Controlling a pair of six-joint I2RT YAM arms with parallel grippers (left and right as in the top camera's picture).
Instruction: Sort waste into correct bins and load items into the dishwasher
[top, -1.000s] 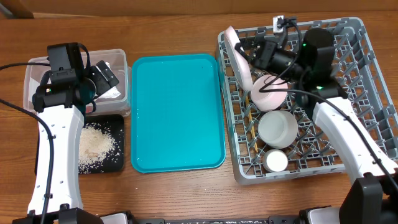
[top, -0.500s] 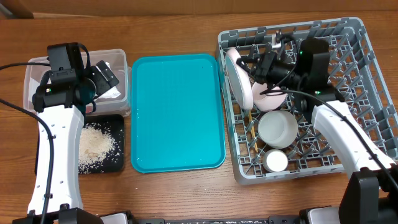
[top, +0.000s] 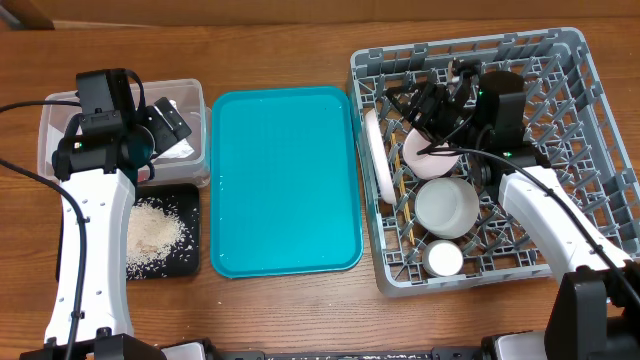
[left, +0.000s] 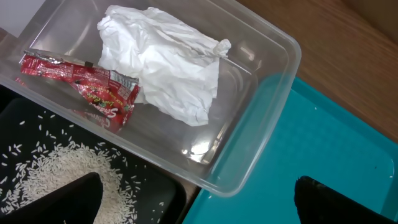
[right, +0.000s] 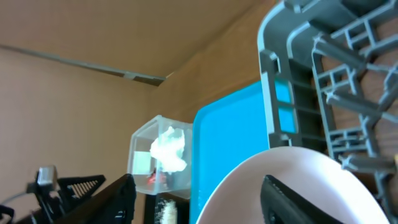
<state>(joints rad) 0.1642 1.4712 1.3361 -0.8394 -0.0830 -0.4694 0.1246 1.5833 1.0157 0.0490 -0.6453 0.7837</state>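
Observation:
My left gripper (left: 199, 208) hangs open over the near corner of the clear tub (left: 261, 118), which holds the crumpled napkin (left: 168, 62) and the red sauce packet (left: 87, 87). Rice (left: 56, 177) lies in the black tray (left: 155, 196) beside it. In the grey dish rack (top: 580, 120), a pale plate (top: 378, 160) stands on edge at the left side. Beside it are a pink plate (top: 425, 155), a bowl (top: 446, 207) and a cup (top: 443, 260). My right gripper (top: 428, 102) is open just above the plates. In the right wrist view a plate's rim (right: 249, 180) rises between the spread fingers.
The large teal tray (top: 285, 180) lies between the bins and the rack. Upright pegs fill the right half of the rack. Thin wooden chopsticks (top: 404, 205) lie low in the rack near the bowl. Bare wooden table (top: 300, 310) runs along the front.
The right gripper brought the tilted pale plate down until it stood on edge at the rack's left side, then opened its jaws and let go. The left arm has not moved.

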